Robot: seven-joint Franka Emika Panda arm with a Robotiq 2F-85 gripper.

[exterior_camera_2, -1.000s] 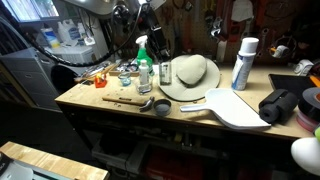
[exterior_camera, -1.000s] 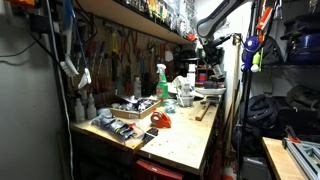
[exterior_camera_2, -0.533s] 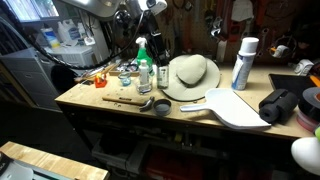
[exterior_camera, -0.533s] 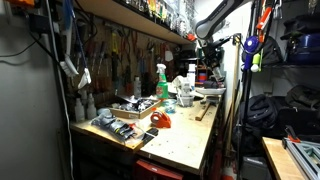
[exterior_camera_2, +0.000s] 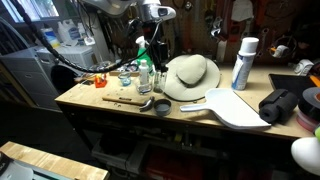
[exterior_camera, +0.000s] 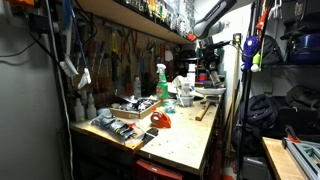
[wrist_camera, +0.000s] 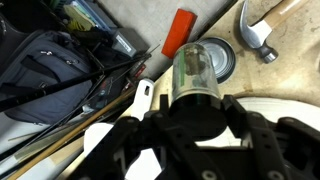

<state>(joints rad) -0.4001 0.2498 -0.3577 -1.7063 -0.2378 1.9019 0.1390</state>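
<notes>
Holding clear jar [wrist_camera: 194,78] between jaws | contents unclear | round tin [wrist_camera: 226,60] below

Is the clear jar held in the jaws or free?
Held: in the wrist view the clear jar sits between the jaws, both against its sides.

An exterior view looks along the worktop [exterior_camera: 190,140] from well beyond its end toward the spray bottle [exterior_camera: 161,82]; an exterior view faces its long front edge from above, nearer that shared bottle [exterior_camera_2: 143,55]. The wrist view looks down past the fingers [wrist_camera: 265,140], close over a hammer [wrist_camera: 258,35].
</notes>
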